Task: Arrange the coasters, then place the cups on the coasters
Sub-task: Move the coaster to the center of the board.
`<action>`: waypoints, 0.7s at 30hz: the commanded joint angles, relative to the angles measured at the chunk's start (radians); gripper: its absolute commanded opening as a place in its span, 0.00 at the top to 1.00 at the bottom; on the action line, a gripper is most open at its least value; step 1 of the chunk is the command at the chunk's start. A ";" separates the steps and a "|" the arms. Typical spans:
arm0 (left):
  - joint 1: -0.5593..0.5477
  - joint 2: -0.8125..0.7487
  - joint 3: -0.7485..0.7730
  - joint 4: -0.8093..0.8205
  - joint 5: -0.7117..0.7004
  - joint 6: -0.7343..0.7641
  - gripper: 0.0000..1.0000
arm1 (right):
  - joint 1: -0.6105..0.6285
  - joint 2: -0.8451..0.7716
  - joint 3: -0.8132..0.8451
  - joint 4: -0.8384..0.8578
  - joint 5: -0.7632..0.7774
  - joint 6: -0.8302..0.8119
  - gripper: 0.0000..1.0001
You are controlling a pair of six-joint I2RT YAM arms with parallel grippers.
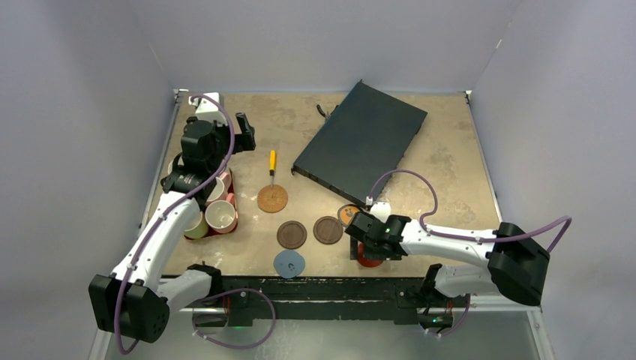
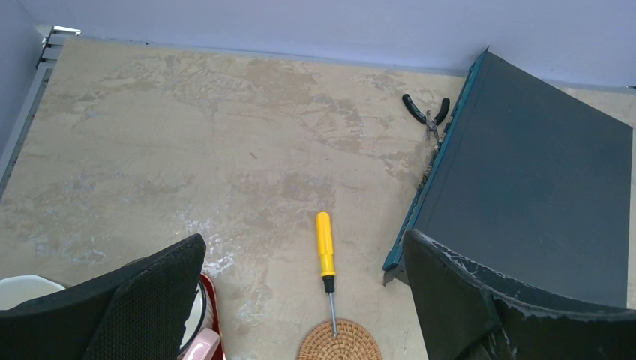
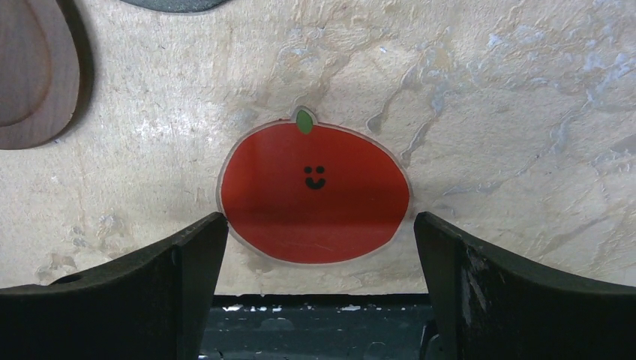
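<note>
Red, with a tiny smiling face and a green leaf, one coaster (image 3: 315, 193) lies flat low in the right wrist view by the table's front edge, flanked by the right gripper (image 3: 319, 223), whose fingers are spread wide and grasp nothing. In the top view the blue-grey coaster (image 1: 289, 263), two dark brown coasters (image 1: 292, 234), the orange coaster (image 1: 348, 214) and the cork coaster (image 1: 272, 198) dot the centre, while the cups (image 1: 220, 215) crowd a dark red tray (image 1: 217, 234) at centre left beneath the left gripper (image 1: 244, 135), which is also released and empty. The table (image 1: 442, 165) is mottled tan board with pale scuffs, carrying a yellow screwdriver (image 1: 272, 163) and a flat black case (image 1: 360, 142) at upper right, and plain lavender-grey walls (image 1: 315, 37) enclose it.
</note>
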 commanded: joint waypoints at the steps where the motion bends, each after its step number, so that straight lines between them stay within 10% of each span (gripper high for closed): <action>1: -0.004 0.004 -0.008 0.046 0.007 0.011 0.01 | 0.004 -0.029 0.015 -0.046 0.030 0.018 0.02; 21: -0.004 0.013 -0.009 0.047 0.010 0.008 0.01 | 0.018 -0.004 -0.050 0.009 0.010 0.029 0.02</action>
